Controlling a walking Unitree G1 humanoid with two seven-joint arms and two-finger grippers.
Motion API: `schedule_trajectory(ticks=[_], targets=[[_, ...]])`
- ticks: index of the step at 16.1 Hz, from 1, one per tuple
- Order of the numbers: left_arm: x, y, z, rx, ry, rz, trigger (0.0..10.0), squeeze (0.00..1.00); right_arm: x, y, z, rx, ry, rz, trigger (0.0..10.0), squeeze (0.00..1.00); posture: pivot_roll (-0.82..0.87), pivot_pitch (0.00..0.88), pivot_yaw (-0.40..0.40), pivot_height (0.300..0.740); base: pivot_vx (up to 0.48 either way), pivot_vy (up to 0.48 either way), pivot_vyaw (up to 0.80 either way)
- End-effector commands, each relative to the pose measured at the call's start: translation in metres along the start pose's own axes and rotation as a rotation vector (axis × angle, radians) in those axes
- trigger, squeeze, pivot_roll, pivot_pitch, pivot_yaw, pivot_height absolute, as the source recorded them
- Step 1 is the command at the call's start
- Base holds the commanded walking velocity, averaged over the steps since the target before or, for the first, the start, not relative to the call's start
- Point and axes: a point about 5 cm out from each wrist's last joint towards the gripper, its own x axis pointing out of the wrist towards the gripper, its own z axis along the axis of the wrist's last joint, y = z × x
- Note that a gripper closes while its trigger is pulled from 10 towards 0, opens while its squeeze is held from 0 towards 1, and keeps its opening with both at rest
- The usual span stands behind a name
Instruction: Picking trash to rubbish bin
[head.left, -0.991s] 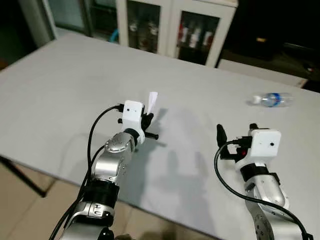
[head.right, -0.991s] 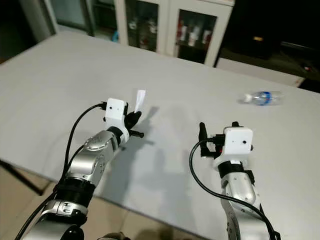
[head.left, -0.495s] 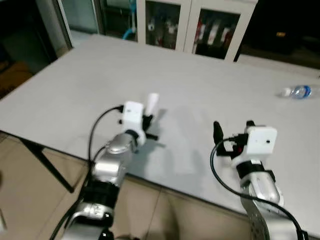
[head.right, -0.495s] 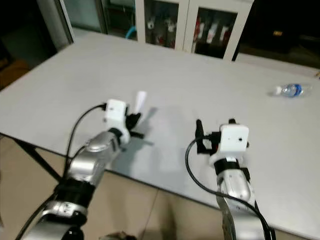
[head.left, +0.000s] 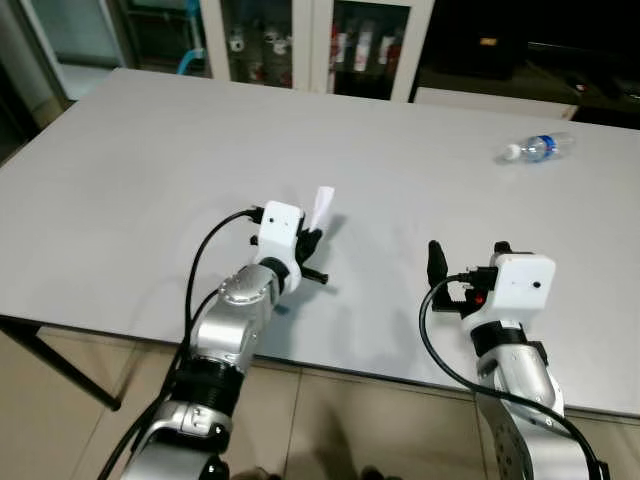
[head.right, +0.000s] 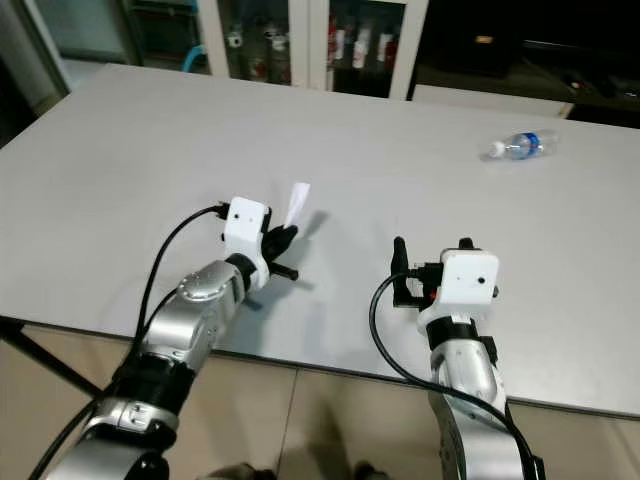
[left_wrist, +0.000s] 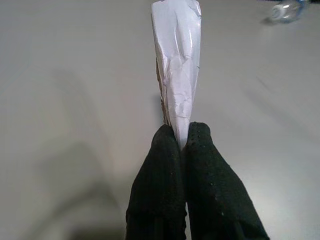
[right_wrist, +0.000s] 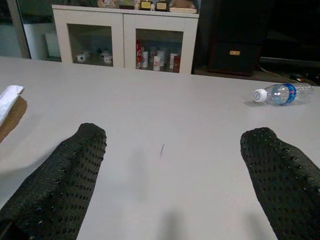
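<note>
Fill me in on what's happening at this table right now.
The robot is clearing trash. Its left gripper is shut on a crumpled white paper scrap, held up above the grey table. The right gripper is open and holds nothing, hovering over the table's near edge. A plastic water bottle lies on its side at the far right of the table, not picked up yet.

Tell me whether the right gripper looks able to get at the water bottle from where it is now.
Probably not without moving closer. The right gripper is open with bare table ahead, so nothing blocks it, but the water bottle lies far off near the table's far edge.
</note>
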Motion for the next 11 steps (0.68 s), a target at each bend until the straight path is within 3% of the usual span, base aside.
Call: schedule_trajectory(ticks=[1, 9, 11], targets=[[0.0021, -0.0037, 0.0055, 0.001, -0.013, -0.025, 10.0, 0.0, 0.0, -0.0045, -0.0023, -0.013, 0.007, -0.024, 10.0, 0.0, 0.21, 0.079, -0.004, 0.74, 0.0, 0.0, -0.78], [0.0016, -0.003, 0.0066, 0.001, -0.02, -0.017, 10.0, 0.0, 0.0016, -0.0031, -0.0039, -0.012, 0.012, -0.013, 10.0, 0.0, 0.21, 0.078, -0.012, 0.74, 0.0, 0.0, -0.79], [0.0018, -0.0012, 0.0078, 0.002, -0.026, 0.005, 10.0, 0.0, 0.002, -0.0023, -0.0039, -0.012, 0.01, -0.005, 10.0, 0.0, 0.21, 0.083, -0.013, 0.74, 0.0, 0.0, 0.0]])
